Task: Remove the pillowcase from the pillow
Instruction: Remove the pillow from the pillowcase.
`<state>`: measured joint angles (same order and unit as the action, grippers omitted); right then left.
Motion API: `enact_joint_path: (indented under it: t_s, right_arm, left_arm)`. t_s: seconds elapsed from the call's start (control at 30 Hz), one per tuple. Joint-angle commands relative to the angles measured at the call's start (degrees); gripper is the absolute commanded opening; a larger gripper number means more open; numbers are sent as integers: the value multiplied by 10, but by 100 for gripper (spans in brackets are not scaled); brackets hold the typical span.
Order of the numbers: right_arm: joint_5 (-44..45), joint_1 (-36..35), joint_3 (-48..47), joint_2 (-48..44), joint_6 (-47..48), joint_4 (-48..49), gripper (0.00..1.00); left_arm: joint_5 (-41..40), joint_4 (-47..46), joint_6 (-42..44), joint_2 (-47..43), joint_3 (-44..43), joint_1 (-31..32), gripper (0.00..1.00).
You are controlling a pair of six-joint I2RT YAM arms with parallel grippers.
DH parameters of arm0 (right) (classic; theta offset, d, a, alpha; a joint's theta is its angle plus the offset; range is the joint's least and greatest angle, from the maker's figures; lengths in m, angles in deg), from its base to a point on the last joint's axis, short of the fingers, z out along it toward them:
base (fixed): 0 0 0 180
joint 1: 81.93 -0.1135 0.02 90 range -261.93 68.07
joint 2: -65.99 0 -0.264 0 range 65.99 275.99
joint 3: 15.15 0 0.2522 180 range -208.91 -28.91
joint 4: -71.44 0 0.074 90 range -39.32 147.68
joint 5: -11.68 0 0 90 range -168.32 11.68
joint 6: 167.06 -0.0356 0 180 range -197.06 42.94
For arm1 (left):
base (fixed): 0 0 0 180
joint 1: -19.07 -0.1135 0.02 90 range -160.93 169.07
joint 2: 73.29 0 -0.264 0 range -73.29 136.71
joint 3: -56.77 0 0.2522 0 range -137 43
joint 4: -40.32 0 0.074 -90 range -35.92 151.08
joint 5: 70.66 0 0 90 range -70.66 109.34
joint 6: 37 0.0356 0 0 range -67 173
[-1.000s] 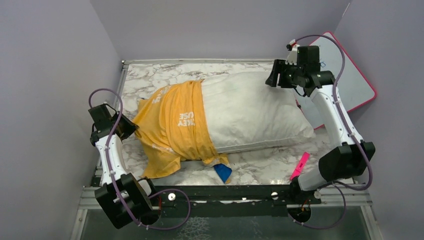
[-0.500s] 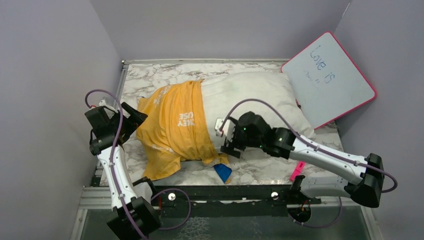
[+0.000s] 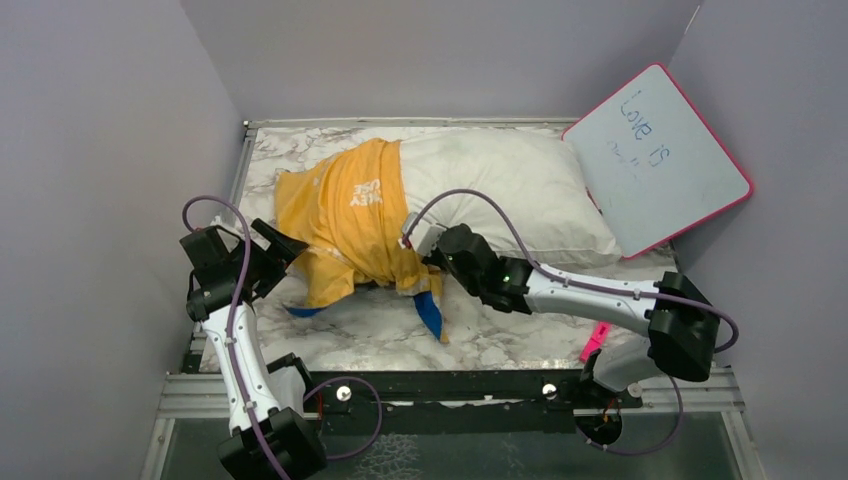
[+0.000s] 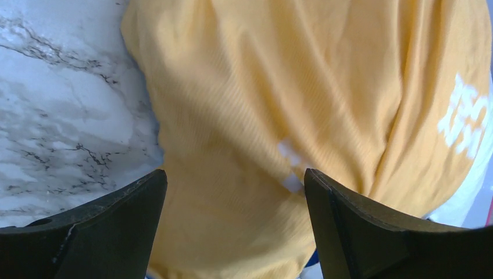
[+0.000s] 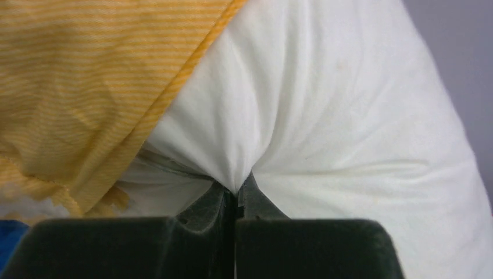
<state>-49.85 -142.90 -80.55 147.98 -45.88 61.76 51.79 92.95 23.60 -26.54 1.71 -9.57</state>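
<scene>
From above, we saw the pillow (image 3: 520,190) lying across the far half of the table (image 3: 370,335), with its right end close to a pink-edged whiteboard (image 3: 655,160) that leaned in the far right corner. The pillowcase (image 3: 345,215) covered only the pillow's left end. Its orange-yellow face with white lettering was up, and the cloth was bunched, with its loose edge spilling toward the near side, where strips of blue showed. The left pincer (image 3: 275,255) stood just left of that loose edge with its fingers spread wide. The right pincer (image 3: 425,255) reached in from the right to the pillow's near side, right at the pillowcase's hem. A pink marker (image 3: 598,335) lay on the table near the right arm's base.

From the left wrist, the left pincer (image 4: 232,180) was wide open and held nothing. Wrinkled yellow pillowcase (image 4: 302,87) filled the gap between its two dark fingers, and we could not tell whether they touched the cloth. Bare table (image 4: 64,104) showed to the left.

From the right wrist, the right pincer (image 5: 235,195) was closed tight on a pinch of the white pillow (image 5: 349,133) — the fabric puckered into folds where the fingers met. The pillowcase (image 5: 87,87) hung just to the left, its striped hem lying slantwise over the pillow.
</scene>
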Motion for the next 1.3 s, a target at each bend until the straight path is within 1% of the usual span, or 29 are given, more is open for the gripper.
enact_joint_path:
  t_s: [0.0,0.13,0.23,0.3,0.47,0.5,0.57,0.63,0.67,0.73,0.77,0.87,0.93,1.0,1.07,1.13,1.2,1.27]
  right_arm:
    - [79,24,-116,30,-84,25,1]
    - [8,52,-183,53,-152,-73,1]
    - [-21,53,-178,50,-163,-71,1]
    - [-31,53,-179,47,-176,-75,1]
    - [-24,53,-216,68,-198,-120,1]
    - [-22,53,-224,72,-206,-129,1]
    - [-26,54,-234,74,-222,-138,1]
    - [-33,55,-240,71,-233,-143,1]
    - [-33,55,-244,70,-240,-145,1]
    - [-29,60,-251,68,-252,-153,1]
    - [-23,64,-255,69,-257,-160,1]
    - [-12,92,-269,75,-277,-189,1]
    - [-24,122,-275,72,-297,-209,1]
    - [-42,140,-269,63,-295,-213,1]
    - [-57,143,-254,51,-277,-200,1]
    - [-81,143,-237,41,-267,-191,1]
    - [-91,143,-218,32,-269,-178,1]
    - [-88,143,-208,29,-274,-173,1]
  left_arm:
    - [49,-8,10,-10,-16,11,91]
    - [84,-35,4,-6,-24,25,92]
    - [104,-72,-25,-5,-10,26,93]
    - [131,-103,-52,-2,4,29,93]
    - [177,-182,-130,-5,55,40,93]
    - [184,-195,-142,-7,66,41,89]
    - [191,-221,-164,-12,88,45,76]
    - [193,-237,-171,-15,100,46,55]
    - [193,-243,-174,-16,103,46,41]
    - [181,-244,-176,-19,104,46,5]
    - [171,-239,-175,-21,102,46,0]
    - [128,-191,-144,-23,80,46,0]
    - [80,-143,-101,-27,52,46,0]
    - [11,-87,-49,-29,16,46,0]
    - [-66,-38,-6,-30,-22,46,0]
    - [-117,-16,18,-30,-49,46,0]
    - [-126,-15,35,-27,-61,46,0]
    - [-115,-15,43,-21,-65,46,1]
